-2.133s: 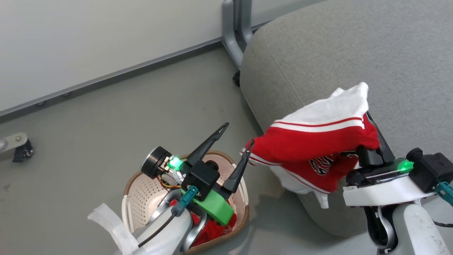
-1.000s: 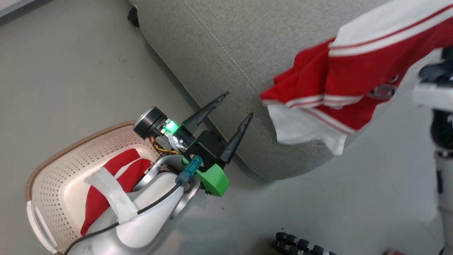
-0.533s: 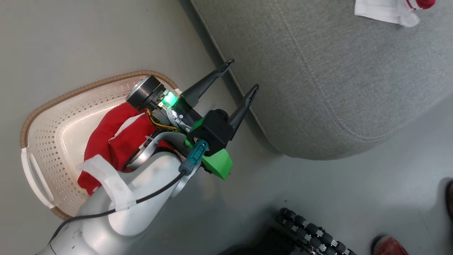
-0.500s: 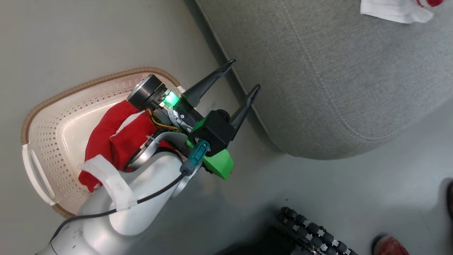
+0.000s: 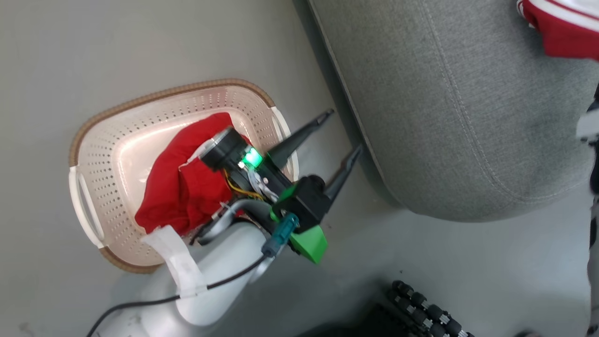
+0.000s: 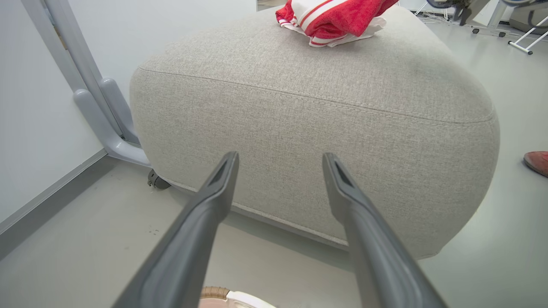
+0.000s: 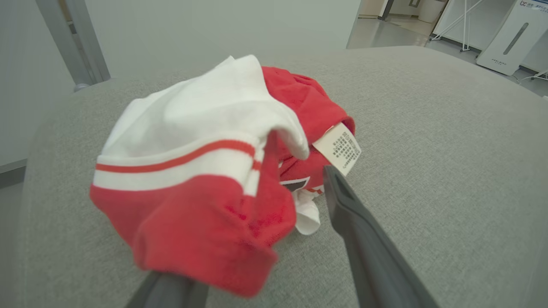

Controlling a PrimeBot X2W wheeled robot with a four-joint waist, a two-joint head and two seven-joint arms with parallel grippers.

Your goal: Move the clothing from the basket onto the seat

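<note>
Two soft bright red sports garments with white trim are concerned. One [image 7: 192, 171] lies bunched on top of the large light grey fabric seat [image 5: 444, 117]. The other [image 5: 182, 187] lies in the cream-white perforated plastic basket [image 5: 107, 154], on the smooth grey floor [image 5: 93, 47] just beside the seat.

The right fingers [image 7: 355, 239] are spread wide with nothing clamped, though a red fold is draped over one of them. A slow, straight withdrawal is judged best, so that no cloth is dragged off the seat. The left fingers [image 6: 201, 222] are held wide apart and empty, between the basket and the seat.

The seat's top looks level and coarse-woven. A white wall [image 6: 25, 128] and a grey metal post [image 6: 94, 98] are seen behind the seat.
</note>
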